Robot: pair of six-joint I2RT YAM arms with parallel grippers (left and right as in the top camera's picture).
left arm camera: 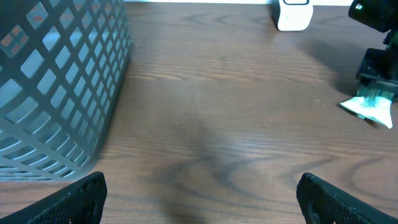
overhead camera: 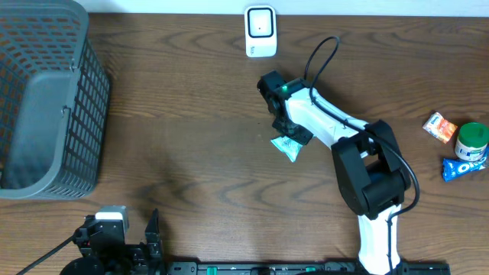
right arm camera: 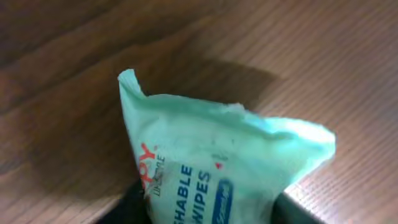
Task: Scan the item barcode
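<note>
Basket (overhead camera: pixel 46 107): one, ahead-left of left claw (left arm camera: pixel 205 199), likely for scanned goods | left claw: spread, idle | scanner (overhead camera: pixel 260 30): one, near, beyond right claw (overhead camera: pixel 289 131) | right claw: pinching one wipes packet (right arm camera: pixel 224 162) by one end, likely to face scanner | box (overhead camera: pixel 440 127), jar (overhead camera: pixel 471 140), blue pack (overhead camera: pixel 464 167): three waiting, well right of it

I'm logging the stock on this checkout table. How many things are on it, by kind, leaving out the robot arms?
Baskets: 1, the grey plastic mesh basket
Scanners: 1, the white barcode scanner
Packaged goods: 4, the pale green wipes packet, the small orange box, the green-lidded jar and the blue snack packet
Total: 6
</note>
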